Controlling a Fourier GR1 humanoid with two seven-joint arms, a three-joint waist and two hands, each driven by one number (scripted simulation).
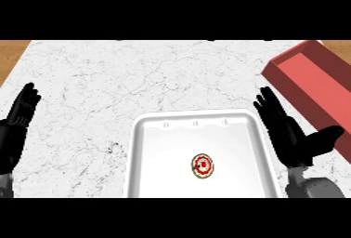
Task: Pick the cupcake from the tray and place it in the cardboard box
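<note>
A cupcake sits in the white tray on the table. The right hand, fingers straight, stands just beside the tray, near a red box. The left hand rests likewise far left.

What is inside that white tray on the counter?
Only a small cupcake, seen from above, sits near the middle of the white tray. The right hand stands at its right rim; the tray's near end runs out of view.

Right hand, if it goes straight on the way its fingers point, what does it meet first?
Probably nothing: the right hand points away across the marble counter, and its line passes just left of the near corner of the red box. It might graze that corner; depth is unclear.
</note>
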